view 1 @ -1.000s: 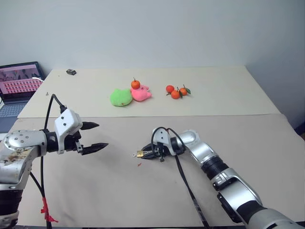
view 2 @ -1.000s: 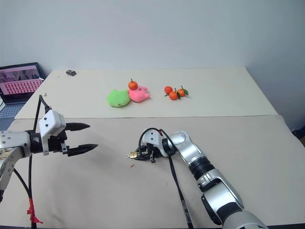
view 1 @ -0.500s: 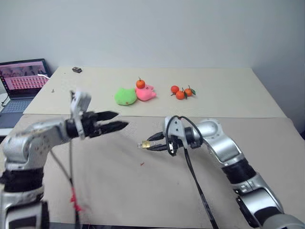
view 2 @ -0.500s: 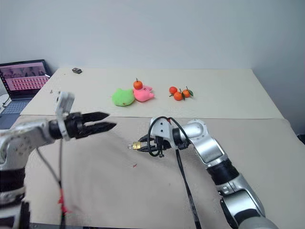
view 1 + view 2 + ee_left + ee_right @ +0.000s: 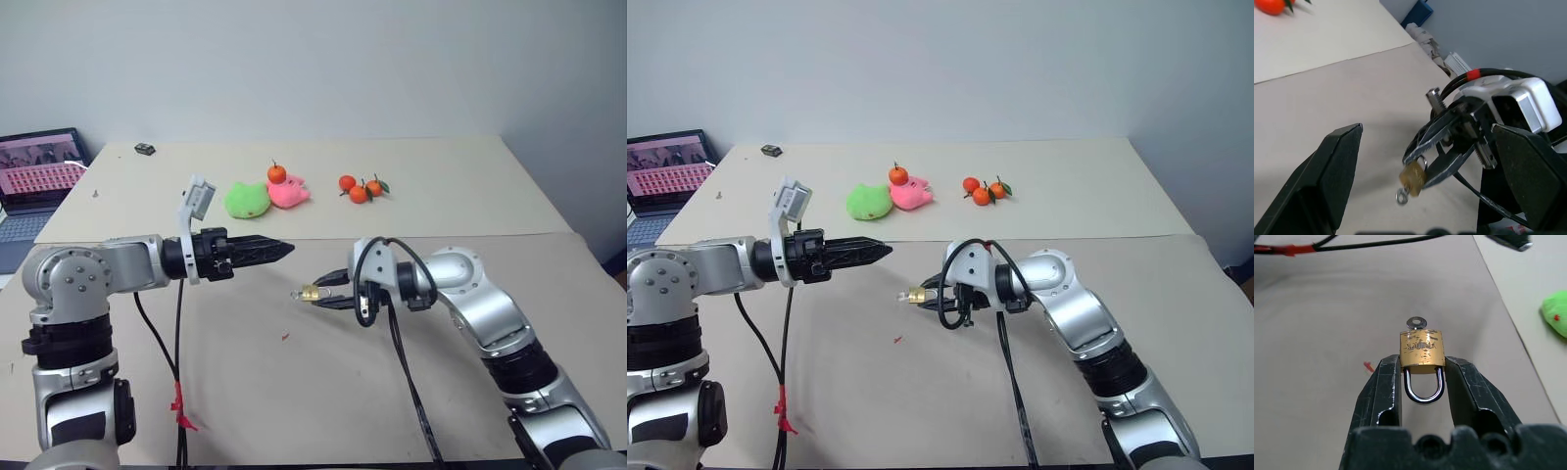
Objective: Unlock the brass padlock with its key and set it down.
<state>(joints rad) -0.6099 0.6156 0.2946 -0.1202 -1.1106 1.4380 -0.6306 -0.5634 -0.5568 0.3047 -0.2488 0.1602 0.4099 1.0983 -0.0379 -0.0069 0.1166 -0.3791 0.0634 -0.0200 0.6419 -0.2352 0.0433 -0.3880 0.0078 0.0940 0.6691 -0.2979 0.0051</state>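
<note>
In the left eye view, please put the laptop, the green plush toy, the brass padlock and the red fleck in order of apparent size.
1. laptop, though the frame edge cuts it off
2. green plush toy
3. brass padlock, held nearer the camera, yet clearly smaller
4. red fleck

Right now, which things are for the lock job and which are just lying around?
For the job:
brass padlock, pinched in the right claw
key in the padlock
left claw, open

Just lying about:
green plush toy
pink plush toy
oranges
laptop
</note>
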